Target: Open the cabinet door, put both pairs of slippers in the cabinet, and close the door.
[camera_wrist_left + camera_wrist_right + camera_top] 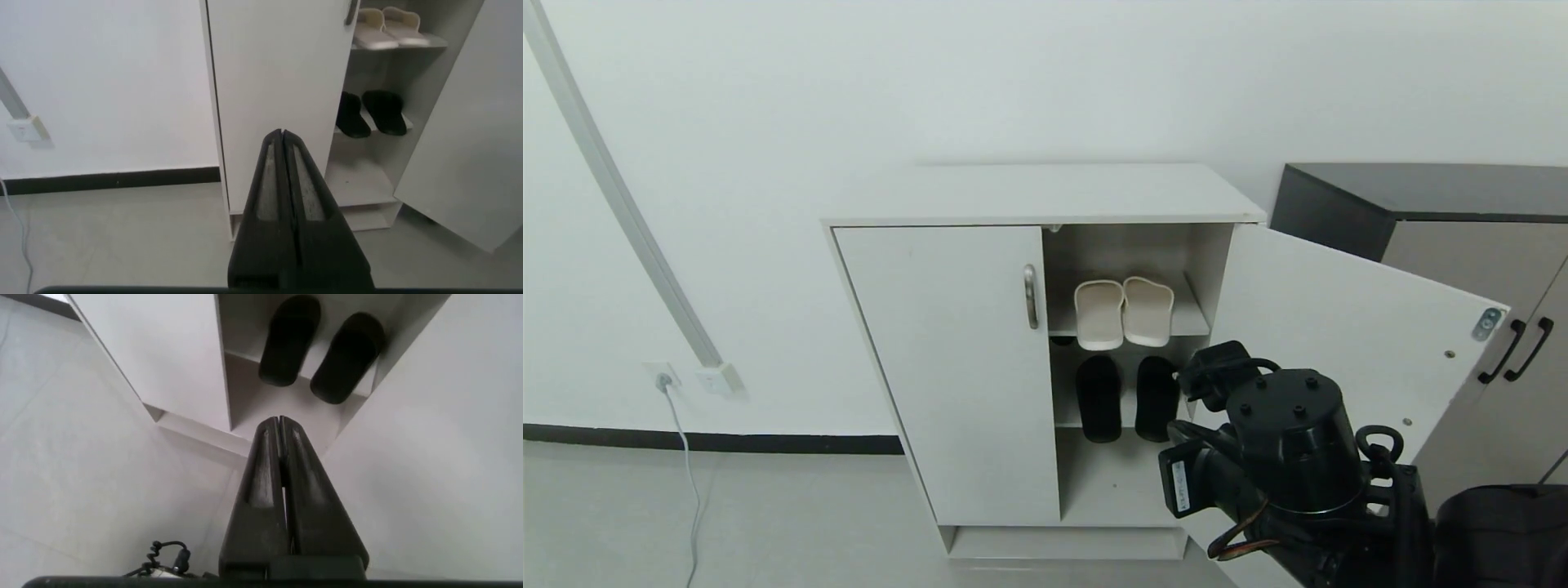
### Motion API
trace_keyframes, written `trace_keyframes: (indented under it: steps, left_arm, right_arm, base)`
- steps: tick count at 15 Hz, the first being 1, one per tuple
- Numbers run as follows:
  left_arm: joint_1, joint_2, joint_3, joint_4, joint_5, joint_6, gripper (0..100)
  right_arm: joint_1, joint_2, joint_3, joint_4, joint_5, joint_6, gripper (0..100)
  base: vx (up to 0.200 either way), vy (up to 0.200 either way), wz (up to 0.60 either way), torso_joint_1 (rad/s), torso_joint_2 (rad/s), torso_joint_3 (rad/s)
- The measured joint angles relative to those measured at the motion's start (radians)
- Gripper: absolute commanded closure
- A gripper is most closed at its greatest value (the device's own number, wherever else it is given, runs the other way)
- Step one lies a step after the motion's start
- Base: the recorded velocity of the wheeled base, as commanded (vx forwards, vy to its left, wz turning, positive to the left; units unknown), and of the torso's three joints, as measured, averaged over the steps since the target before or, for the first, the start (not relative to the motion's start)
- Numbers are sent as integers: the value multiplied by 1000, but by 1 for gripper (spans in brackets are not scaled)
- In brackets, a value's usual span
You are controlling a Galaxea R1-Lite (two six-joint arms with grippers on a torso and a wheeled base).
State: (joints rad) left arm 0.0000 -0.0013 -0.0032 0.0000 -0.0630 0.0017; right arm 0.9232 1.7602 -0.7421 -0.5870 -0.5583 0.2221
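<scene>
**A:** What's on the far left?

**B:** A wall socket (pixel 663 377) with a cable (pixel 689 474) hanging down to the floor. Next comes the cabinet (pixel 1045 192). Its left door (pixel 947 367) is shut, and the handle (pixel 1030 296) sits at that door's inner edge.

**A:** And the slippers?

**B:** Both pairs are inside, in the right half. The cream slippers (pixel 1124 312) lie side by side on the upper shelf (pixel 1192 318), their ends over its front edge. The black slippers (pixel 1127 398) lie on the shelf below (pixel 1064 412), also at the front edge.

**A:** The other door?

**B:** The right door (pixel 1339 327) stands wide open, swung out to the right. A dark cabinet (pixel 1421 212) stands behind it.

**A:** The grippers?

**B:** The left gripper (pixel 282 137) has its jaws pressed together and empty, out in front of the shut left door. The right gripper (pixel 280 423) also has its jaws together and empty. It is low before the open compartment, with the black pair beyond its tip and the open door just beside it.
</scene>
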Motion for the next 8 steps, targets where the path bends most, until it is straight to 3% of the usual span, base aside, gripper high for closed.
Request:
trace_keyframes:
  steps: [8]
  left_arm:
    - [0, 0, 0, 0, 0, 0, 100]
  right_arm:
    - [1, 3, 4, 0, -1, -1, 100]
  base:
    - [0, 0, 0, 178, -491, -320]
